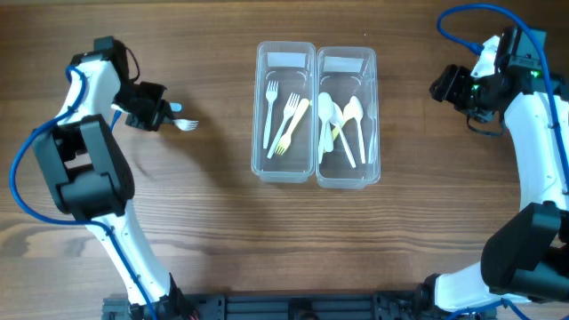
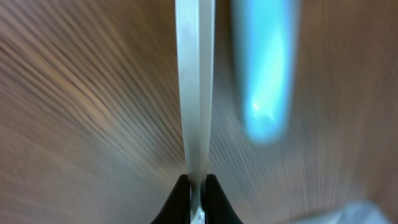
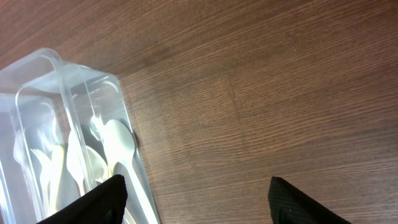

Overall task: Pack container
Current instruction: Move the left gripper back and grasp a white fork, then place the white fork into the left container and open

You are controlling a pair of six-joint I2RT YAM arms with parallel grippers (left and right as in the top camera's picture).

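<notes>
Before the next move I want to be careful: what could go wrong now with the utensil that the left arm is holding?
The left gripper holds the white utensil only near one end, on its thin edge; it may swivel or slip. It is a fork, and it could land wrongly: forks lie in the left container, spoons in the right container.

Spread claw (image 3: 198,188) hangs beside clear container (image 3: 50,59) holding white spoons (image 3: 118,140).

Bare table (image 1: 218,133) separates the left hand (image 1: 167,119) from the twin containers (image 1: 316,174), seemingly nothing in between.
</notes>
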